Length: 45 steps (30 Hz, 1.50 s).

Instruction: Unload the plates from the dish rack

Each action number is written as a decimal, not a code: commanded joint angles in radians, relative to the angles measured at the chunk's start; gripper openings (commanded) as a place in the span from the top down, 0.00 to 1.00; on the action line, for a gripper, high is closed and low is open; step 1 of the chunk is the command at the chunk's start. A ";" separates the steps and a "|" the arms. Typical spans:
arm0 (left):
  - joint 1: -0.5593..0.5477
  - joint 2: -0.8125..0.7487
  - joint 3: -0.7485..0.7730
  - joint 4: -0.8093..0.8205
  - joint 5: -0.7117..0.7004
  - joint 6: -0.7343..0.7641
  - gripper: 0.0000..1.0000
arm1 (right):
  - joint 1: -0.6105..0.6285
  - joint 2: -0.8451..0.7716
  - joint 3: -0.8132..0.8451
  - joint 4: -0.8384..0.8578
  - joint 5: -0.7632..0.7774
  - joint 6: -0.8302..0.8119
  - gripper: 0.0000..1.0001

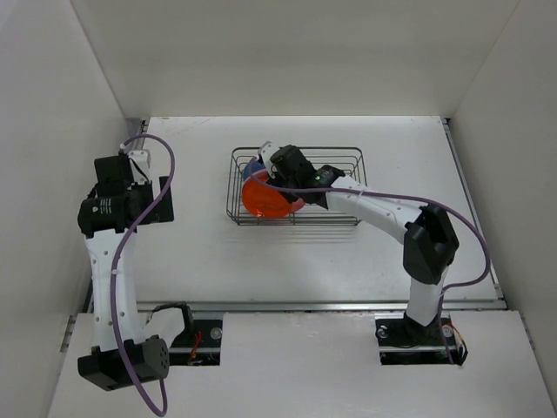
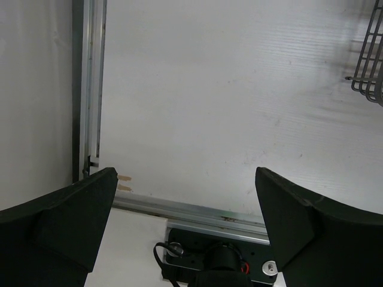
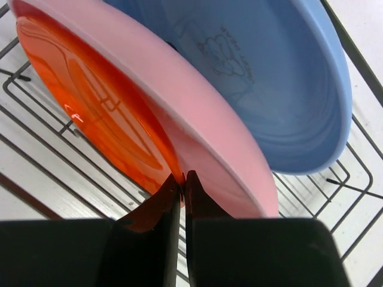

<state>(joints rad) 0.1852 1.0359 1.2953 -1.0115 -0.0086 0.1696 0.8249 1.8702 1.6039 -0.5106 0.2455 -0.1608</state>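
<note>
Translucent orange round plastic plate: glossy, with white glints.
Opaque pink round plastic plate: plain.
Pale blue round plastic plate: faint outline drawing and lettering at centre.
Black wire dish rack: grid pattern.
White bench: faintly speckled.
Right pincer and left pincer: matt black.

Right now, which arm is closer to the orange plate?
Right. The right gripper is inside the dish rack, pinching the orange plate at its rim; the left gripper hangs open over the table, well off to the rack's left.

readable text: none | blue plate: faint embossed mark, lettering too blurred
</note>
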 commanded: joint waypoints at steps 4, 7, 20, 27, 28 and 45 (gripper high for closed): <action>0.002 -0.039 -0.016 0.031 -0.014 0.011 0.00 | 0.033 -0.158 -0.064 0.089 0.095 -0.013 1.00; 0.002 -0.030 -0.016 0.040 -0.005 0.021 0.00 | 0.033 -0.218 -0.094 0.136 0.145 -0.013 1.00; -0.041 0.194 0.249 -0.028 0.192 0.109 0.00 | -0.096 -0.474 -0.237 0.323 0.002 0.338 1.00; -0.450 0.407 0.427 0.002 0.023 0.171 0.03 | -0.548 -0.611 -0.350 0.181 -0.151 0.717 1.00; -0.495 0.487 0.485 0.002 -0.005 0.183 0.06 | -0.672 -0.659 -0.401 0.170 -0.172 0.756 1.00; -0.751 0.814 0.619 0.068 -0.087 0.257 0.51 | -1.294 -0.504 -0.933 0.320 -0.589 0.966 1.00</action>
<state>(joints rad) -0.5613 1.8908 1.8721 -0.9573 -0.1028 0.4168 -0.4660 1.3544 0.6601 -0.3191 -0.2276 0.8047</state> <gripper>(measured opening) 0.515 0.087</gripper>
